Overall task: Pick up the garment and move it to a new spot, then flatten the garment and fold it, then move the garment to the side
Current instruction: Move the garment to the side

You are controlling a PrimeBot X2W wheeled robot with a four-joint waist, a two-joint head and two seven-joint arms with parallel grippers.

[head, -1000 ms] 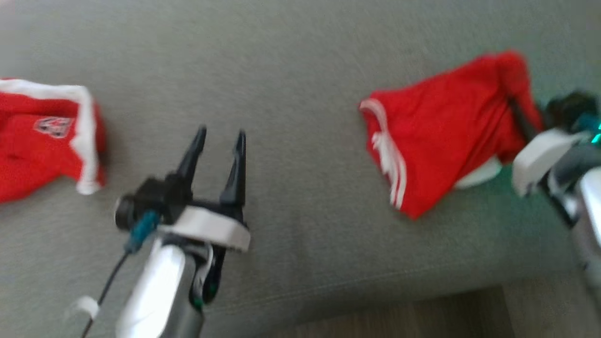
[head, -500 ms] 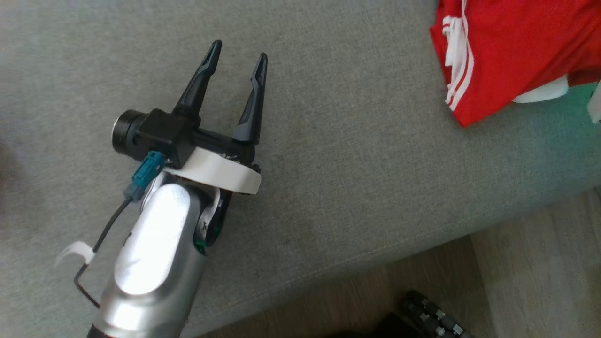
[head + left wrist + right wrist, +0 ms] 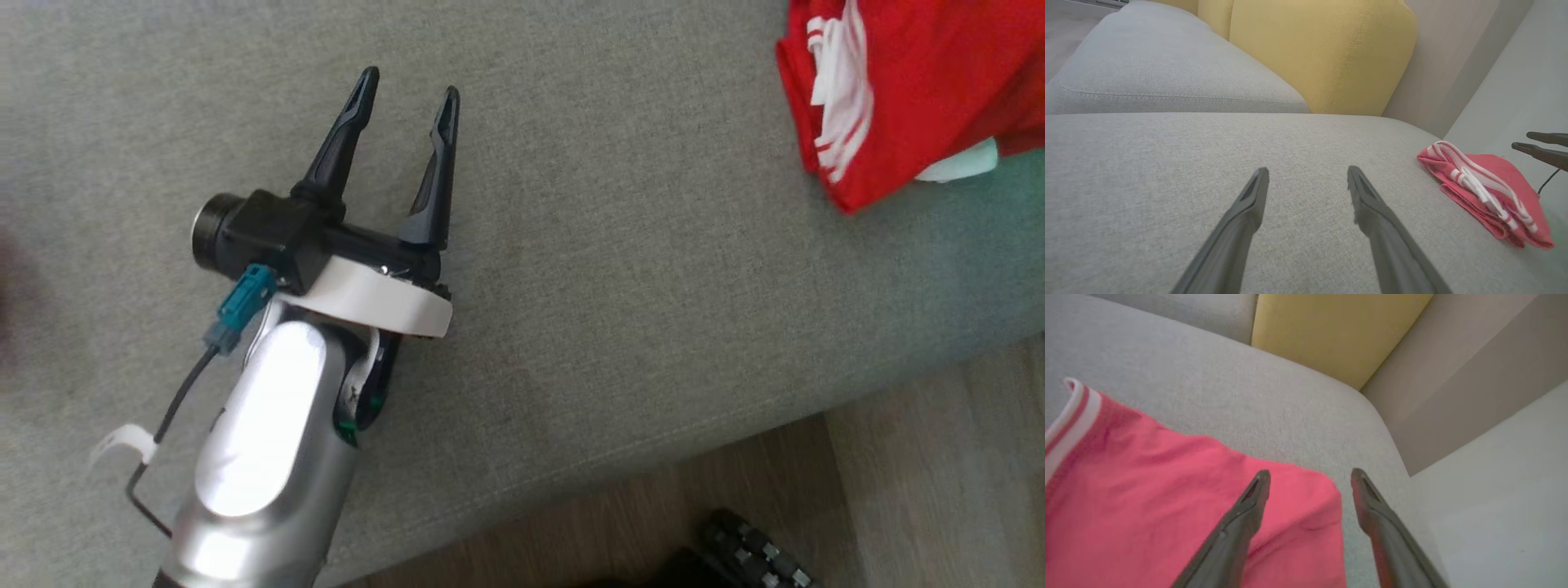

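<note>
Placement: folded red fabric garment with white stripes [image 3: 914, 90] lies flat at the right end of the grey fabric sofa seat cushion [image 3: 612, 286], away from the middle of the seat, which suits the set-aside step. Right gripper [image 3: 1310, 475] hovers over one corner of it, fingers apart, holding nothing. Left gripper [image 3: 411, 82] hangs over bare cushion, fingers apart, well clear of the cloth.

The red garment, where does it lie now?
Head view: the red garment lies at the upper right on the grey sofa seat, beside the right gripper.
</note>
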